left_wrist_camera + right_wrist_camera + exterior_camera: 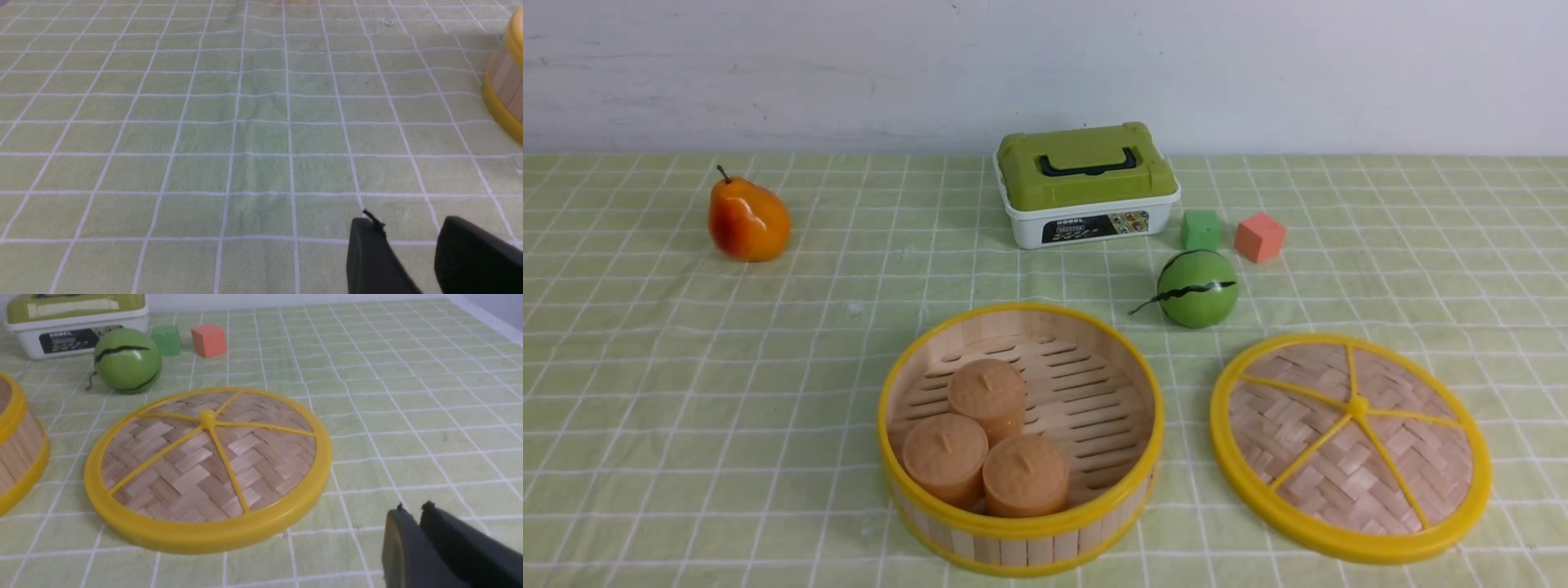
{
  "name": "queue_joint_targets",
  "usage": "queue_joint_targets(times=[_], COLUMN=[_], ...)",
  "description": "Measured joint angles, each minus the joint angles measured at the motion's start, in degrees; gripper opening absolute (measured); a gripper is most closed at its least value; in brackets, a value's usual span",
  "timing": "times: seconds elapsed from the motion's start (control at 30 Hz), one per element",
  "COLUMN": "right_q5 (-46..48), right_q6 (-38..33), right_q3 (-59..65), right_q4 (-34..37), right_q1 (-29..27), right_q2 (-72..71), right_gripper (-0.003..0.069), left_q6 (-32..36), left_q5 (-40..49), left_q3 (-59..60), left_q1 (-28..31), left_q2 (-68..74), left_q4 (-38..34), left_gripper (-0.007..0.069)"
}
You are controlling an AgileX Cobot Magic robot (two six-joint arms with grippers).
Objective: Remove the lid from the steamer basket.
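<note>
The steamer basket (1029,549) stands open at the front centre of the checked cloth, with three orange-brown buns (988,441) on its slatted floor. The lid (1350,445) lies flat on the cloth just right of the basket, apart from it, knob up. Neither gripper shows in the front view. My left gripper (408,228) is open and empty over bare cloth, with the basket's wall (506,81) at the edge of its view. My right gripper (412,510) is shut and empty, low over the cloth beside the lid (204,465). The basket's wall (16,449) also shows there.
A white box with a green handled lid (1086,184) stands at the back centre. A green cube (1201,229), a pink-orange cube (1259,237) and a green melon-like ball (1197,288) sit behind the lid. An orange pear (748,219) is at the back left.
</note>
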Motion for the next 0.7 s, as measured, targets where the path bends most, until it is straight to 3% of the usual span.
queue_joint_targets(times=[0.7], right_q5=[4.82], right_q6=[0.08], right_q3=[-0.47], right_q4=[0.62], right_q1=[1.89], right_q2=[0.0], right_gripper=[0.0056], left_q6=[0.0], left_q5=[0.0], left_q3=[0.0], left_q1=[0.0], left_q2=[0.0], left_q4=[0.0], left_gripper=[0.0239])
